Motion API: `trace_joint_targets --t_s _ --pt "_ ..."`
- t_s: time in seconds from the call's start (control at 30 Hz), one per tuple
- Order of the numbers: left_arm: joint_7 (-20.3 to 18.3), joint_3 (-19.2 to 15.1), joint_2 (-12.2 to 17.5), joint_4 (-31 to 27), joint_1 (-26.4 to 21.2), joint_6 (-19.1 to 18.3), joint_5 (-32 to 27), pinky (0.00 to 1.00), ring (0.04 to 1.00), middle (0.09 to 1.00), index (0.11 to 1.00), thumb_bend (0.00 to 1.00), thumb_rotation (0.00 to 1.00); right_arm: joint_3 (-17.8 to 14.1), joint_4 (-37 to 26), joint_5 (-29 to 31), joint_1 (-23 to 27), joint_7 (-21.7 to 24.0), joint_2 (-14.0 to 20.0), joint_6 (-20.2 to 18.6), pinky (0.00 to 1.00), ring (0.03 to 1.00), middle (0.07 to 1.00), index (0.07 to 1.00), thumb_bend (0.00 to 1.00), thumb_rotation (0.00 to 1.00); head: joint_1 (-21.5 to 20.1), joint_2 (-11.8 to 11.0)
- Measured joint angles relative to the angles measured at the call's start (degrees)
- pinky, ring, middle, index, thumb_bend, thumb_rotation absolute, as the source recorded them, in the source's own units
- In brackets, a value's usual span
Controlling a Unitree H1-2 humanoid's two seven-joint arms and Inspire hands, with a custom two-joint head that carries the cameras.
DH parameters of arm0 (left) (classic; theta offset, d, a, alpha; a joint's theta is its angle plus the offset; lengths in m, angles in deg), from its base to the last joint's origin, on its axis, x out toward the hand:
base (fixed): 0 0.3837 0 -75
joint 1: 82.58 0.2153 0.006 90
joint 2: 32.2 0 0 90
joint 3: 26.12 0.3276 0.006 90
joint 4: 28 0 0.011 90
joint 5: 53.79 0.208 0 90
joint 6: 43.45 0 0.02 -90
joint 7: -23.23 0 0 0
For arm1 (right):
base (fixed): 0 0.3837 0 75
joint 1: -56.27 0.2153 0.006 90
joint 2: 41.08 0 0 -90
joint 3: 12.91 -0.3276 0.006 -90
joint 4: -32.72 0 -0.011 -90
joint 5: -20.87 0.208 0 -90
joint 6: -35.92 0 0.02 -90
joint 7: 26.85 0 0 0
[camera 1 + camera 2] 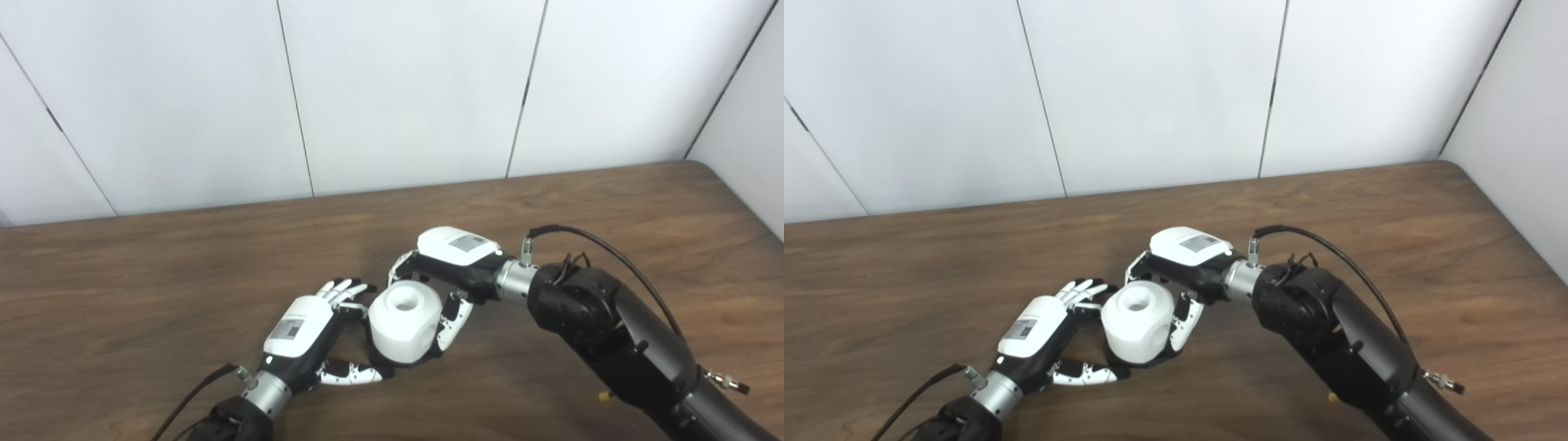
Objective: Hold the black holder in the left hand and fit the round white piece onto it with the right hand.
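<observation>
Wooden table (153, 294), right hand (450, 269) gripping round white piece (404, 327), hole upward, left hand (306, 334) cupping beneath.

table (153, 288): bare wood all round; only block mid-front, left hand (306, 331), white piece (404, 327), right hand (456, 263) clustered touching.

light: bright, even | shadows: soft on table (184, 275) | focus: slightly soft | glare: none
</observation>
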Motion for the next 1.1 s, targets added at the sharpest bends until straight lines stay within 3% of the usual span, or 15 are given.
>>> trace_joint_targets --t_s 0.23,0.3,0.4,0.7,0.8,0.9,1.1 --pt "0.0 0.09 -0.2 0.0 0.04 0.0 0.0 0.98 0.943 0.89 0.485 0.52 0.06 -0.08 0.0 0.01 0.46 1.17 0.08 0.16 0.6 0.71 0.734 0.487 0.52 0.14 0.18 0.09" --pt "0.0 0.09 -0.24 0.0 0.04 0.0 0.0 0.99 0.945 0.888 0.485 0.52 0.06 -0.1 -0.01 0.03 0.46 1.31 0.08 0.22 0.58 0.711 0.763 0.689 0.81 0.2 0.18 0.18" --pt "0.0 0.09 -0.3 0.0 0.06 -0.01 0.0 0.99 0.945 0.885 0.485 0.52 0.06 -0.13 -0.03 0.01 0.46 2.33 0.23 0.16 0.57 0.72 0.802 0.849 0.91 0.25 0.26 0.18" --pt "0.0 0.18 -0.56 0.07 0.06 -0.01 0.0 0.98 0.943 0.888 0.485 0.52 0.06 -0.36 -0.2 -0.2 0.45 3.63 0.28 -0.14 0.59 0.759 0.855 0.926 0.93 0.27 0.35 0.35" --pt "0.0 0.19 -0.68 0.09 0.06 -0.01 0.0 0.98 0.942 0.888 0.485 0.52 0.06 -0.5 -0.22 -0.19 0.44 3.63 0.25 -0.14 0.61 0.797 0.93 0.991 0.98 0.31 0.53 0.26" --pt "0.0 0.24 -0.73 0.09 0.06 -0.02 0.04 0.98 0.942 0.886 0.485 0.52 0.06 -0.66 -0.24 -0.18 0.42 3.63 0.18 -0.19 0.64 0.853 0.99 1.0 1.0 0.35 0.62 0.35" --pt "0.0 0.27 -0.8 0.08 0.07 -0.13 0.06 0.99 0.945 0.89 0.485 0.52 0.06 -0.9 -0.28 -0.21 0.42 3.62 -0.02 -0.21 0.69 0.897 1.0 1.0 1.0 0.39 0.79 0.35"
